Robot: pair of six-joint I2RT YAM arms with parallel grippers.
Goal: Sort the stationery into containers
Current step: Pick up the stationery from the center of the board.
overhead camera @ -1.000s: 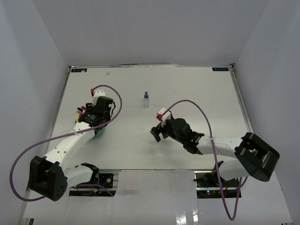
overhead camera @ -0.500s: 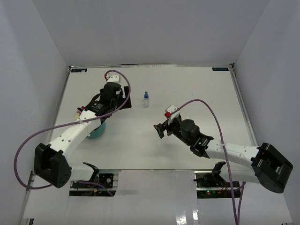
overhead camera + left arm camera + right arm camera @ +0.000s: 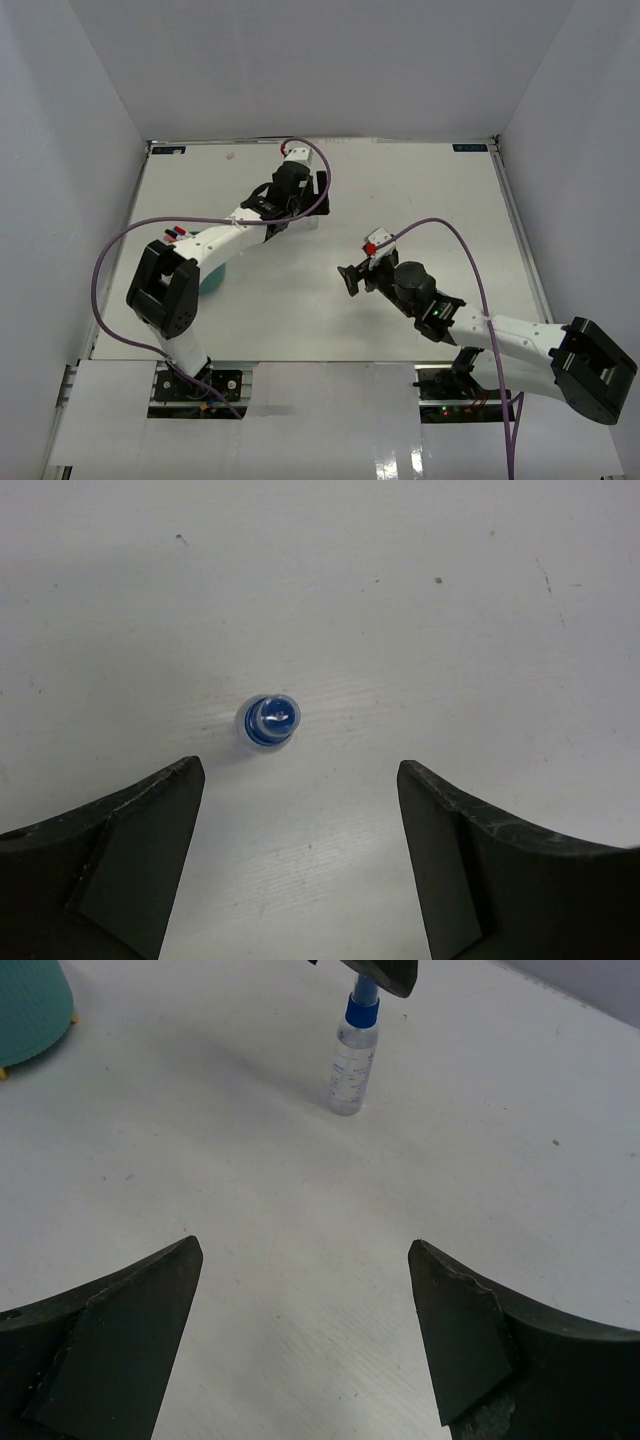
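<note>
- While it hangs over the far middle of the table, the left arm's black two-finger claw [image 3: 298,805] is spread wide and grips nothing. Its wrist camera looks straight down between the two dark fingers.
- Just beyond those fingertips, a little left of the gap's centre, stands a small clear plastic bottle with a blue cap [image 3: 268,721]. It is upright on the table and shows from above as a blue ring. Neither finger touches it in this view.
- At the middle right of the table, the right arm's black two-finger claw [image 3: 305,1290] is also released, its fingers well apart and empty. It is held well above the table and points toward the bottle.
- From the right wrist camera, the bottle stands upright well beyond the right claw. A dark tip of the left claw overlaps the blue cap; whether it touches cannot be told.
- A small round teal cup with low walls [image 3: 212,281] sits at the near left of the table. It is partly hidden under the left arm's white link and well apart from the bottle.
- Close to the table's left edge, the red and black ends of a few thin pens [image 3: 173,234] poke out beside the left arm. They are too small to describe further.
- All of this rests on a flat white table top [image 3: 430,180] enclosed by pale walls.
</note>
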